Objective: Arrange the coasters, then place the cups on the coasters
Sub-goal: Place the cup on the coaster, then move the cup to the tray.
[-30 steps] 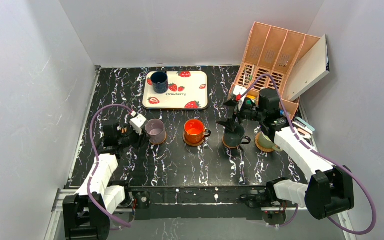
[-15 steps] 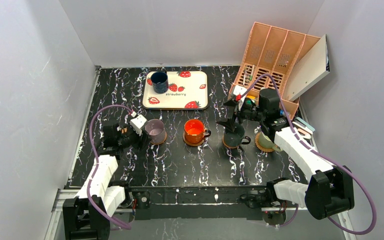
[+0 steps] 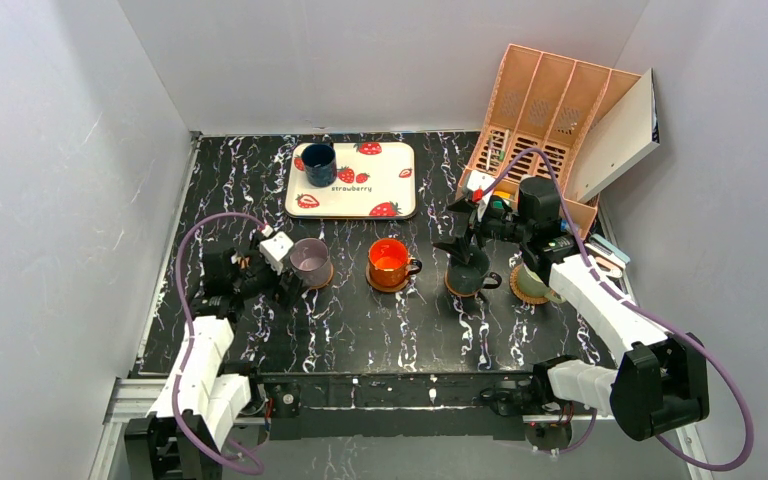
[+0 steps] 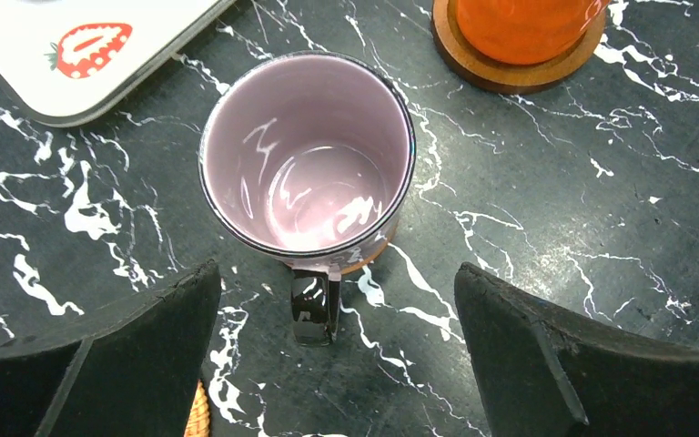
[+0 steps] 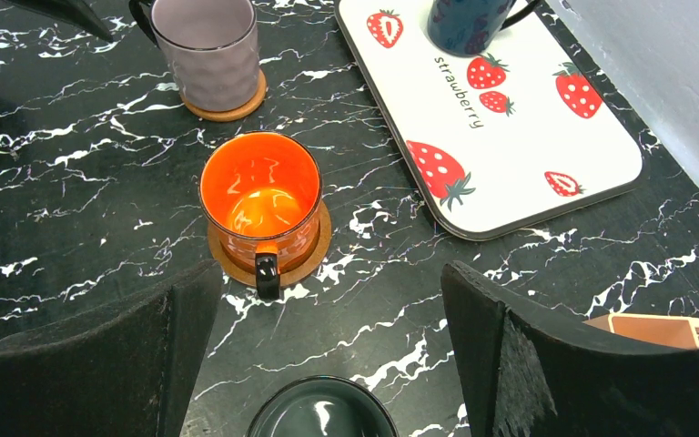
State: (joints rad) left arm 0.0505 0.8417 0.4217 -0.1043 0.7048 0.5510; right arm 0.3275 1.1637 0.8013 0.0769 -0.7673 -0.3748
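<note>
The jaws on my left gripper are gaping, released, flanking the handle of the mauve-purple ceramic mug without touching it. That mug is sitting on its round terracotta coaster. My right gripper is gaping too, above the dark grey-green mug.

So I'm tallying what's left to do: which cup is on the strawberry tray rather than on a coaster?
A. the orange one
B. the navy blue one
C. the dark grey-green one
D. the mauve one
B: the navy blue cup stands directly on the strawberry tray, near its far left corner.
</note>
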